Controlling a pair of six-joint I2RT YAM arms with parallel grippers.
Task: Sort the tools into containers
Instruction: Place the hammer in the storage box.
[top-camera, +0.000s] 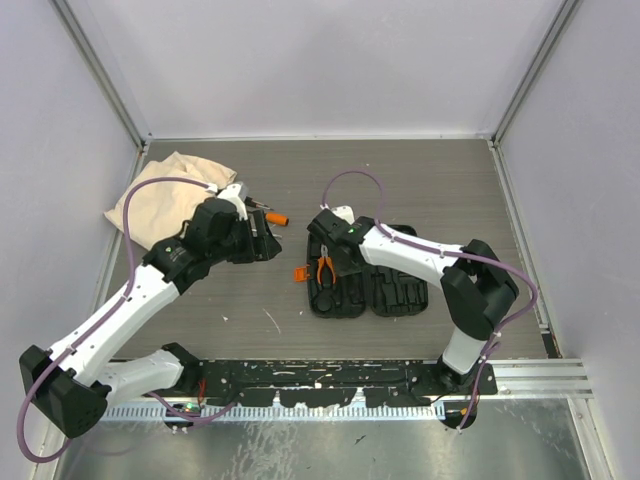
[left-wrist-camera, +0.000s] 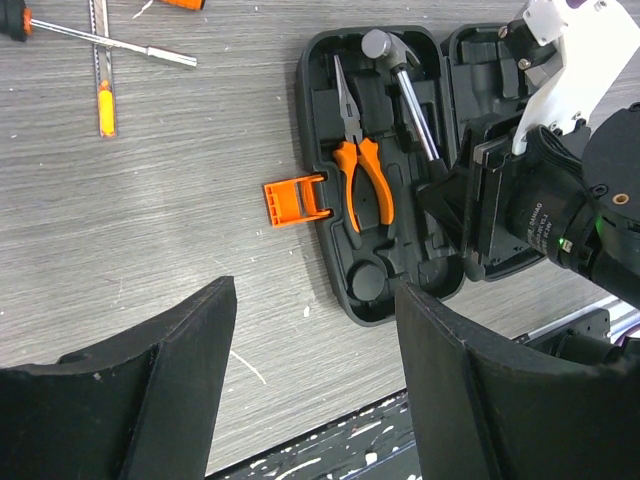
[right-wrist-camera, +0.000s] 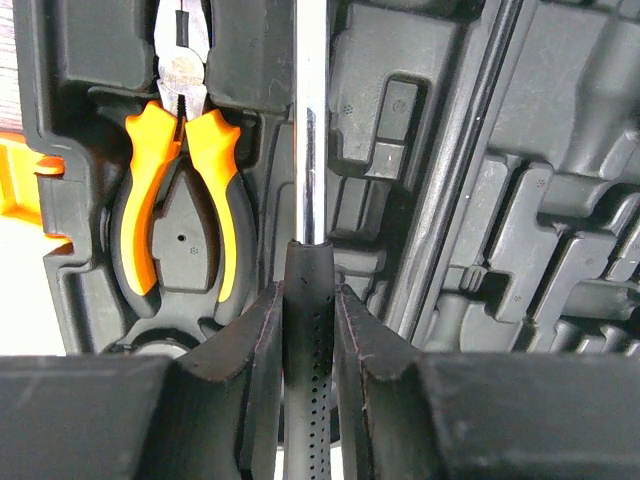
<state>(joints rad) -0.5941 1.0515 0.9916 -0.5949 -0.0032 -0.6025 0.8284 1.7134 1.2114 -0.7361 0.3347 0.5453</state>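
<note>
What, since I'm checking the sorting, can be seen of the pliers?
The pliers are needle-nose: slim steel jaws shut, orange handles with black trim. They lie flat in a moulded recess in the left half of the open black tool case, jaws pointing away from the arms, beside the hammer. Nothing grips them.

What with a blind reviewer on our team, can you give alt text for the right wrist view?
The right gripper is shut on the black handle of the hammer, whose steel shaft runs up the middle over an open black case. Orange-handled pliers sit in a slot at left.
</note>
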